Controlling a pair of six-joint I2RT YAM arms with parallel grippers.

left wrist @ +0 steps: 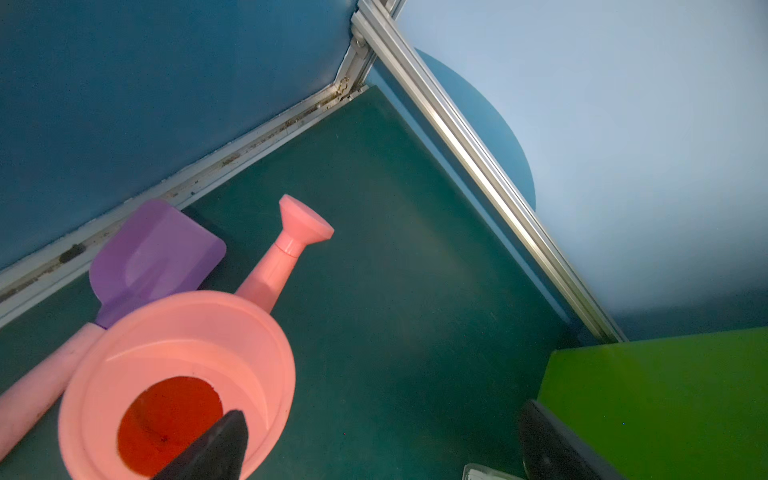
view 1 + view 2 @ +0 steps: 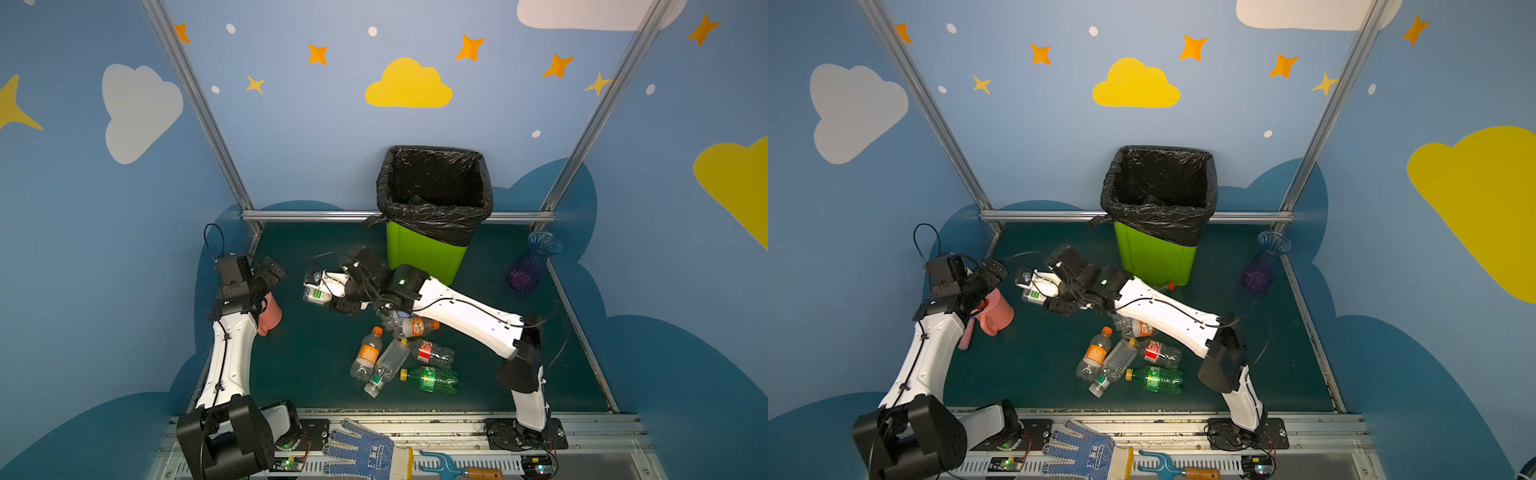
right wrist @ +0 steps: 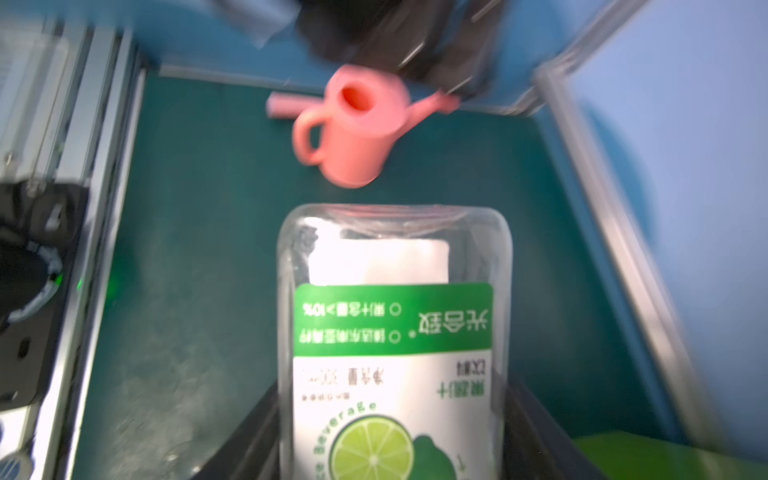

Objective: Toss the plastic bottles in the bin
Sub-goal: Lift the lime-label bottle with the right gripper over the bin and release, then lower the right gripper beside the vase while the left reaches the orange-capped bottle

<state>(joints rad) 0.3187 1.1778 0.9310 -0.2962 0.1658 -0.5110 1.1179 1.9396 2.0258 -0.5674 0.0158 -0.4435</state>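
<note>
My right gripper [image 2: 323, 287] [image 3: 390, 436] is shut on a clear plastic bottle [image 2: 316, 293] [image 2: 1033, 294] [image 3: 392, 324] with a green-and-white lime label. It holds the bottle above the mat, left of the lime-green bin [image 2: 424, 253] [image 2: 1154, 257] with its black bag. Several more plastic bottles lie in a pile on the mat in both top views: orange-labelled [image 2: 368, 353], clear [image 2: 388, 363], red-labelled [image 2: 430, 351] and green [image 2: 432, 379]. Another bottle [image 2: 415, 326] lies partly under my right arm. My left gripper [image 2: 271, 269] [image 1: 382, 415] stands open and empty over the pink watering can.
The pink watering can [image 2: 271, 316] [image 1: 178, 332] [image 3: 357, 129] and a purple scoop [image 1: 153, 257] sit by the left wall. A blue-purple vase [image 2: 534, 262] stands at the right wall. A glove [image 2: 361, 451] and a blue rake [image 2: 446, 464] lie on the front rail.
</note>
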